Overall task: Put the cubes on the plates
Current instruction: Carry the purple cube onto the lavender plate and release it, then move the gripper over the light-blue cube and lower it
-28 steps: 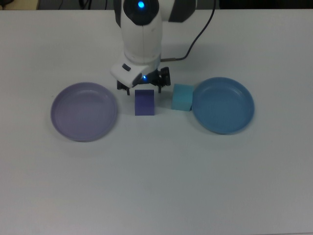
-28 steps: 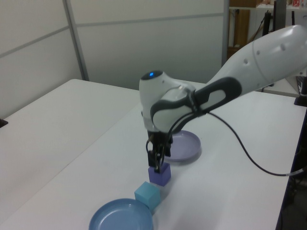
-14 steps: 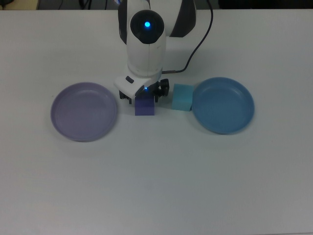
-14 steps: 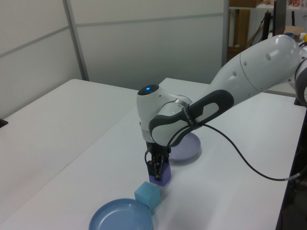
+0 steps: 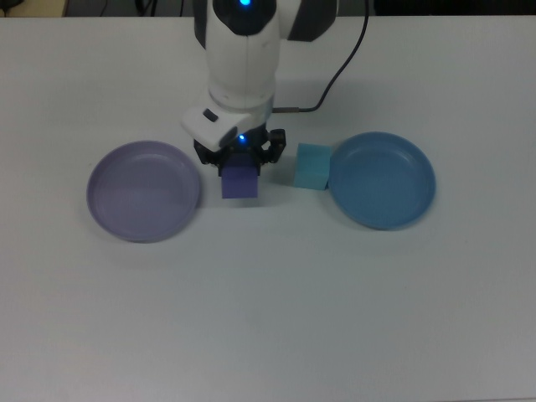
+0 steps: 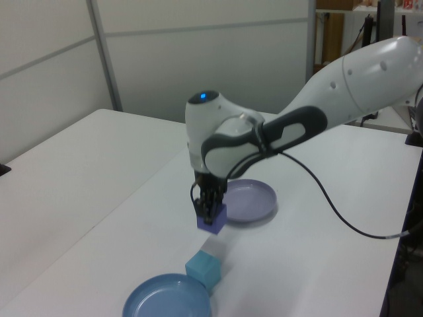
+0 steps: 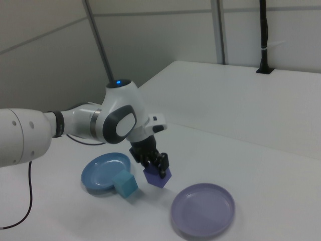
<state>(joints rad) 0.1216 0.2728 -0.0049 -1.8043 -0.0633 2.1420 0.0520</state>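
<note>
My gripper (image 5: 239,163) (image 6: 209,212) (image 7: 154,168) is shut on the purple cube (image 5: 239,182) (image 6: 213,219) (image 7: 158,177) and holds it above the table between the two plates. The lavender plate (image 5: 144,191) (image 6: 248,201) (image 7: 203,209) lies at the top view's left, with nothing on it. The blue plate (image 5: 383,179) (image 6: 166,300) (image 7: 103,172) lies at the top view's right. The turquoise cube (image 5: 311,166) (image 6: 203,271) (image 7: 125,184) rests on the table, touching the blue plate's rim on the side toward the gripper.
A black cable (image 5: 335,75) (image 6: 344,218) runs from the arm across the white table (image 5: 268,318). In the left view the table's right edge (image 6: 396,251) is close to the arm.
The gripper came down over the purple cube, shut on it, and has lifted it off the table, shifting slightly toward the lavender plate. The turquoise cube and both plates stayed put.
</note>
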